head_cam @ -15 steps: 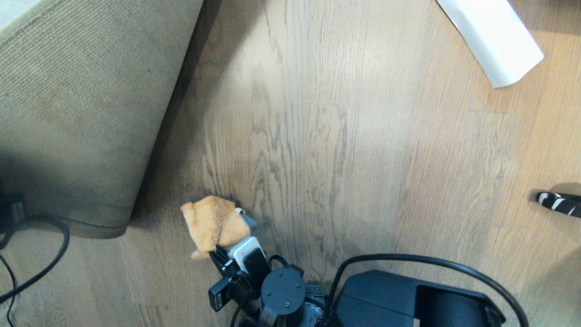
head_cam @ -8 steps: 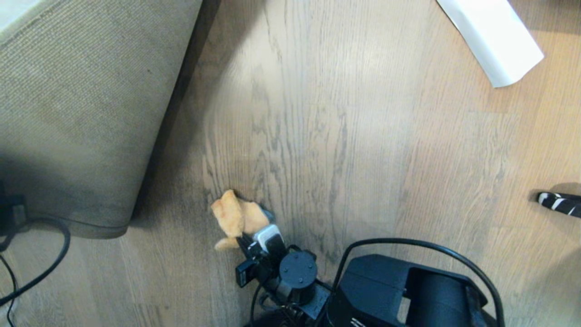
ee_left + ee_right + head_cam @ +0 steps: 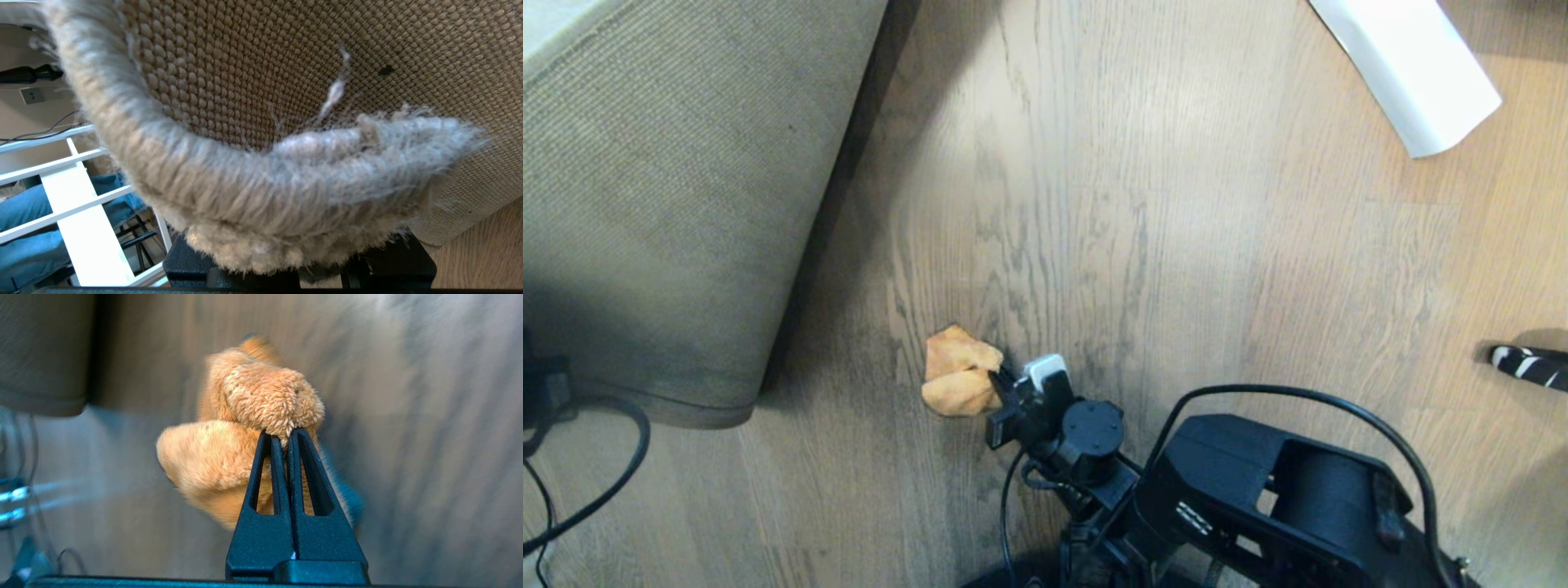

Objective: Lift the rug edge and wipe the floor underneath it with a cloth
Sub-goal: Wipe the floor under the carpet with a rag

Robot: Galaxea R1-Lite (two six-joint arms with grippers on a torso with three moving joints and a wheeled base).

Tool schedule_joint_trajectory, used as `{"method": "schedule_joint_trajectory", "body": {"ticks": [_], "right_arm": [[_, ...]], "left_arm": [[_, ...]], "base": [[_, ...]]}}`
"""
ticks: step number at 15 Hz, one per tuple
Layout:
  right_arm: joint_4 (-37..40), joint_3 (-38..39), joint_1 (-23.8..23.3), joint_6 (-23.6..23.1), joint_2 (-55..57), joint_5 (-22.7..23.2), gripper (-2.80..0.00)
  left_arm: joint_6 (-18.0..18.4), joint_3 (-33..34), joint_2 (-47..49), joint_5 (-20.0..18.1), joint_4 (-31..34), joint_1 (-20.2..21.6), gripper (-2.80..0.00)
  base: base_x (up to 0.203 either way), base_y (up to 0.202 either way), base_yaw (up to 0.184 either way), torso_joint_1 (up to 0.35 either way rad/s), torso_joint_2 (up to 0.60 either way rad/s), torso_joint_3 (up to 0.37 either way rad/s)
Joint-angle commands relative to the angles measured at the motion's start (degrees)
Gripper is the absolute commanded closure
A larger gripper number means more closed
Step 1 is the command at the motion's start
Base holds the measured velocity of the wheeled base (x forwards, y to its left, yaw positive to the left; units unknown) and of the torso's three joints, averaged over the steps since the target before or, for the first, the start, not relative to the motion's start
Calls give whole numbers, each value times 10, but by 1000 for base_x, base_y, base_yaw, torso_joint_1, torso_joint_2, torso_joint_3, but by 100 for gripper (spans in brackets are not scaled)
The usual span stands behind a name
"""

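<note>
Rug (image 3: 662, 204): at the robot's left, its edge lifted so the woven tan backing faces the camera; bare boards lie beside it.
Left gripper (image 3: 286, 269): fingers pinching the rug's fluffy edge, holding it up off the floor.
Cloth (image 3: 960, 380): bunched orange rag resting on the floor (image 3: 1143, 245), near the raised rug but apart from it.
Right gripper (image 3: 1005, 388): low over the boards, fingers (image 3: 271, 465) pressed together on a fold of the cloth.
Paper roll (image 3: 1409, 69): white, lying at the far right.

Wood-grain floor (image 3: 1176, 245) bears white paper roll (image 3: 1413, 73)
</note>
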Motion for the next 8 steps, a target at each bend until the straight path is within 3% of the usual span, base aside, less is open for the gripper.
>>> {"method": "schedule_joint_trajectory", "body": {"ticks": [1,8], "right_arm": [[-28,-2,-20,0,-14,-1,0],[-28,-2,-113,0,-56,0,0]], "left_arm": [[1,1,0,2,-4,0,0],[3,3,0,2,-12,-1,0]], "base": [[0,0,0,0,0,0],[0,0,0,0,0,0]]}}
